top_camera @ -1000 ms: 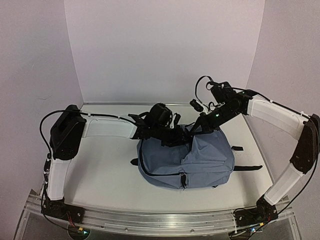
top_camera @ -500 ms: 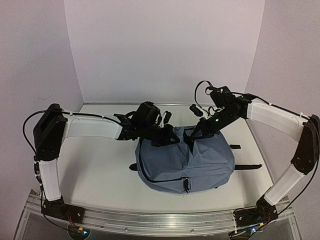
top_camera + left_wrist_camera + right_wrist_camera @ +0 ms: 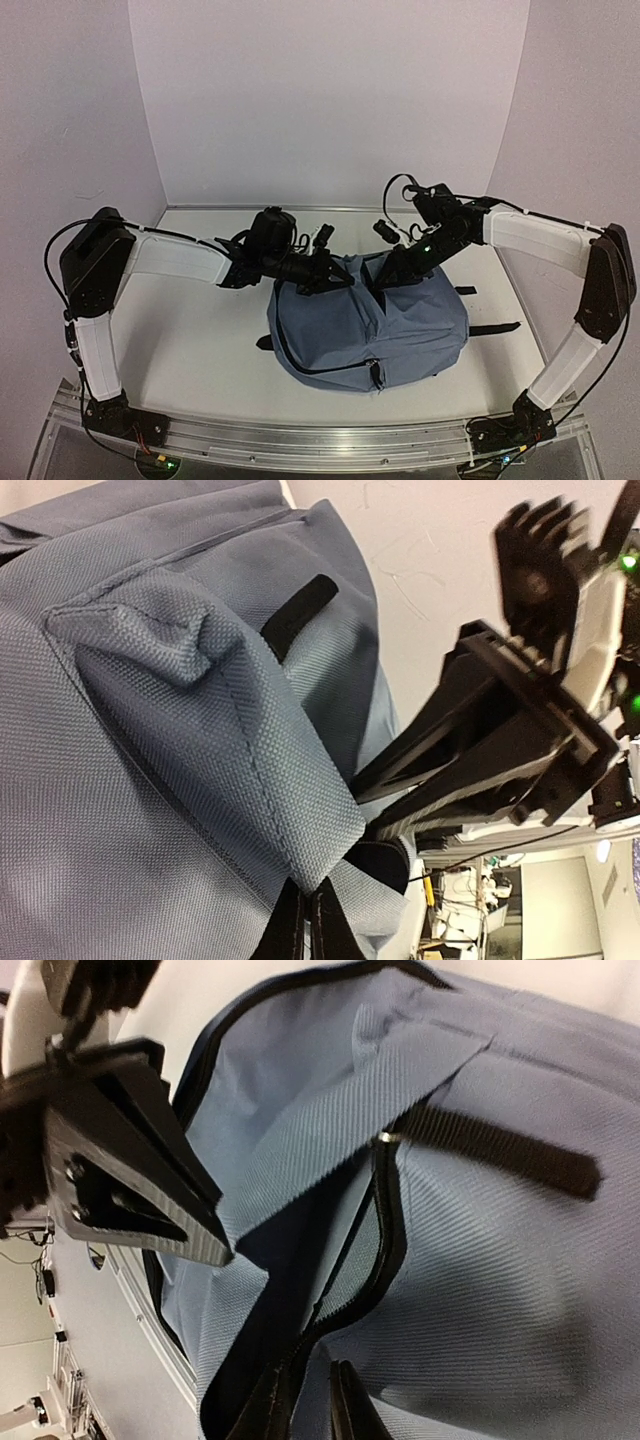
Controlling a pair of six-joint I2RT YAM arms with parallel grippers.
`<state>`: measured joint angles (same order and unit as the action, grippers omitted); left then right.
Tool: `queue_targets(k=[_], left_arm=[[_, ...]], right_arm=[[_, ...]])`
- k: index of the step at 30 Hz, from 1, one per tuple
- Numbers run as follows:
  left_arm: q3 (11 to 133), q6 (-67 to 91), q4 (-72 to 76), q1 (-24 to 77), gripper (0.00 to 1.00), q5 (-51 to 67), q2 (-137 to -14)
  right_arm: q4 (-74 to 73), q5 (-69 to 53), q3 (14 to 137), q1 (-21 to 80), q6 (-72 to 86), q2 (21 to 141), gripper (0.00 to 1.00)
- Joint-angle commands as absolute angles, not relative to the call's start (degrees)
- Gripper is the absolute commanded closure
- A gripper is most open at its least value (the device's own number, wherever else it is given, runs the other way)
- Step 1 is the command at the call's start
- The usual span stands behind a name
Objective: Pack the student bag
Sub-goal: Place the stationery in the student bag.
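1. The bag (image 3: 370,325) lies in the middle of the table (image 3: 200,350), between the arms. It is soft, limp cloth that will sag, so it is best held at the stitched mouth rim.
2. Left gripper (image 3: 335,281) is nearly closed, pinching a rim fold (image 3: 300,840). The right gripper (image 3: 386,277) is opening at the zipper edge (image 3: 385,1230).
3. Wrist views show both grippers and the dark mouth (image 3: 285,1260); the top view shows them too.

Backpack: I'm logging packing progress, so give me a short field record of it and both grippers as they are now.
backpack: slate-blue, lying on the table between the two arms
main zipper: open, dark interior showing; contents cannot be told
left gripper: shut on a fold of fabric at the edge of the opening
right gripper: opening at the zipper edge on the opposite side
opening: gaping between the two grippers
straps: black, sticking out on the bag's right side
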<state>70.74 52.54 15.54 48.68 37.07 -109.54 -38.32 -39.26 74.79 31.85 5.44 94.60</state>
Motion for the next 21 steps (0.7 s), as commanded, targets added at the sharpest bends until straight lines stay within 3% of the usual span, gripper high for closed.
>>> queue_targets(k=[1, 6, 8, 10, 12, 17, 21], left_arm=[[73.8, 52.0, 21.5, 47.2, 1.00, 43.6, -108.6], [76.9, 48.6, 15.9, 46.1, 1.00, 43.1, -109.1], [77.4, 47.6, 12.4, 44.7, 1.00, 41.3, -108.5], [78.0, 45.0, 6.8, 44.2, 0.89, 38.5, -107.0], [77.7, 42.8, 2.8, 44.3, 0.71, 34.9, -104.8], [69.9, 42.7, -3.3, 47.3, 0.37, 26.4, -96.7], [62.2, 46.5, -8.0, 51.3, 0.28, 18.5, -90.5]], right_arm=[[-36.3, -44.7, 74.6, 34.0, 5.1, 95.9, 0.67], [-38.1, -47.0, 82.9, 33.0, 3.9, 91.9, 0.32], [-38.2, -45.3, 86.1, 29.6, 3.3, 89.9, 0.23], [-38.8, -42.7, 88.2, 25.8, 1.5, 89.4, 0.16], [-39.3, -38.6, 89.2, 23.2, -1.2, 90.0, 0.13], [-40.0, -30.0, 89.6, 20.2, -6.1, 94.6, 0.08], [-40.2, -27.0, 89.1, 19.7, -9.4, 98.8, 0.07]])
